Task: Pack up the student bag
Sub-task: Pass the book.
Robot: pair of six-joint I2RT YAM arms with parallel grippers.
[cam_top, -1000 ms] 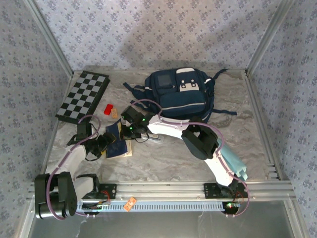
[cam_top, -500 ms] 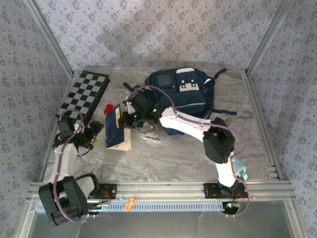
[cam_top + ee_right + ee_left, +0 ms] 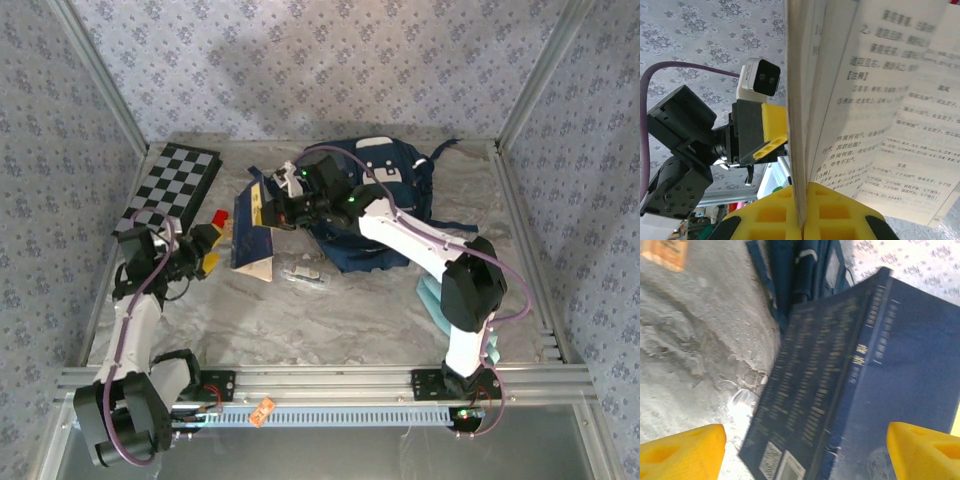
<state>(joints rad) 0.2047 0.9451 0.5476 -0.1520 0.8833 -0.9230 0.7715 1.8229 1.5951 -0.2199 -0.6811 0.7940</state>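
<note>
Top external — right hand [image 3: 274, 212] gripping book [image 3: 250, 238] by student bag [image 3: 410, 186], left hand [image 3: 211, 248] wide

book [image 3: 250, 232] stands before left hand [image 3: 207, 248].

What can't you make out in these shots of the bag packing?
Student bag opening: top view, right arm covers it.
Book cover print: left wrist view, blurred.
Pale blue thing: top view, arm hides most.
Small clear item: top view, too small.
</note>
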